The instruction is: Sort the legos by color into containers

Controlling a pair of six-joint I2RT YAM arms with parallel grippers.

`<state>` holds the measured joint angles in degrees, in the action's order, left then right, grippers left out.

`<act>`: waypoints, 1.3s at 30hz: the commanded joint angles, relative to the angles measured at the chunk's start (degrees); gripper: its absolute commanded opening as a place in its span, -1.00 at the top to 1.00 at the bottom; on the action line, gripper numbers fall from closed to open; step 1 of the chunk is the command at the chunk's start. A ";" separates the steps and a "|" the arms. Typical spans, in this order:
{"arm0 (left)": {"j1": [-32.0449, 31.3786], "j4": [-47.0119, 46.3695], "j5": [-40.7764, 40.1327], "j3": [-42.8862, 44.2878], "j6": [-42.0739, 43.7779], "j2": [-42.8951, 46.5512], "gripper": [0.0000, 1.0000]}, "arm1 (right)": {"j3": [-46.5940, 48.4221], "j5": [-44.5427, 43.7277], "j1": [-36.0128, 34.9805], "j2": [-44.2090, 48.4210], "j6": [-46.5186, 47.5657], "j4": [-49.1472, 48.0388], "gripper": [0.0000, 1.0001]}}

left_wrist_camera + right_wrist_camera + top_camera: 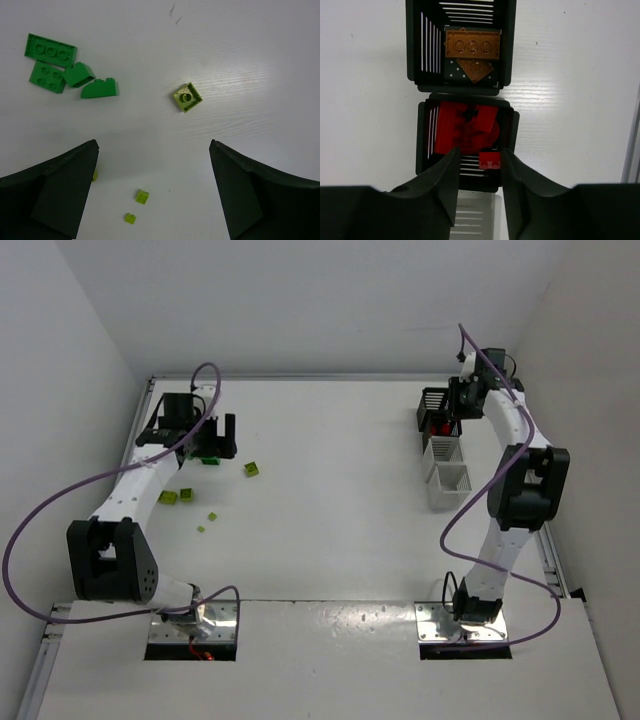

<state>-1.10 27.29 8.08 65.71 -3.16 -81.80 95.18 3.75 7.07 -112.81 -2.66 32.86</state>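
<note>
Right gripper (480, 155) parted over red-filled bin (422, 145) rim; left gripper (154, 145) wide.

The top camera looks down from high on the near side at the whole worktop (330, 490), the left wrist camera looks down from close at the green legos (75, 74) on the far left, and the right wrist camera sits very close over the black containers (411, 50) on the far right.
</note>
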 commanded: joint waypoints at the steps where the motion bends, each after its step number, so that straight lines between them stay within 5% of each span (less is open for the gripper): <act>1: 1.98 -0.13 -2.09 -0.84 2.18 2.87 -0.99 | 2.56 -1.02 -0.30 -0.39 0.28 -1.66 0.22; 19: 11.74 2.86 2.20 2.75 10.53 -4.68 -0.89 | 1.50 3.72 -1.36 2.59 0.28 -1.13 0.12; 30: 23.24 18.22 16.62 2.50 31.35 -2.94 -0.80 | -3.94 23.84 -8.64 10.15 8.09 5.10 -0.03; 39: 28.87 21.06 8.20 -3.05 40.33 -4.68 -0.80 | -2.90 22.18 -16.74 7.98 13.73 6.95 -0.31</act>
<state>25.67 46.65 18.90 63.70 31.38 -86.08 90.56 25.17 -9.28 -104.01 8.05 39.77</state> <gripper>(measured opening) 0.902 0.645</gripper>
